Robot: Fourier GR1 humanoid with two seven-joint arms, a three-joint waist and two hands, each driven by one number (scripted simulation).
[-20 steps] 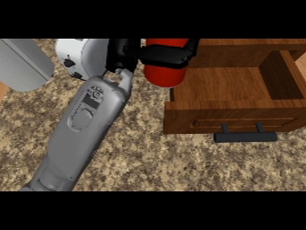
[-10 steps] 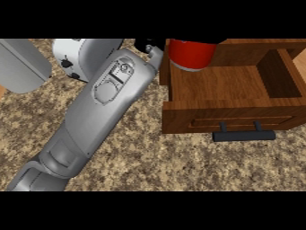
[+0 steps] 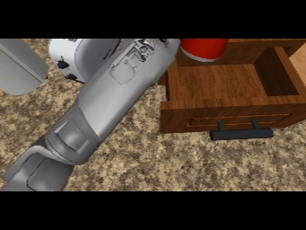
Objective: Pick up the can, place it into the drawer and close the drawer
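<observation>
**Can over the drawer's back edge**

The red can (image 3: 204, 48) sits at twelve o'clock, above the rear of the open drawer (image 3: 231, 81). The left forearm (image 3: 109, 99) reaches up to it, but its hand is hidden, so I cannot tell how it holds the can. Let go here, the can might catch the back wall and tip outside. The dark handle (image 3: 241, 134) sits at four o'clock.

One can (image 3: 203, 48), red, at the view's upper edge. One wooden drawer (image 3: 238, 114), open, with one dark handle (image 3: 241, 134) on its front. One grey forearm (image 3: 109, 96) crossing the counter (image 3: 181, 161). One white appliance (image 3: 72, 56) and one grey object (image 3: 9, 65) at upper left.
</observation>
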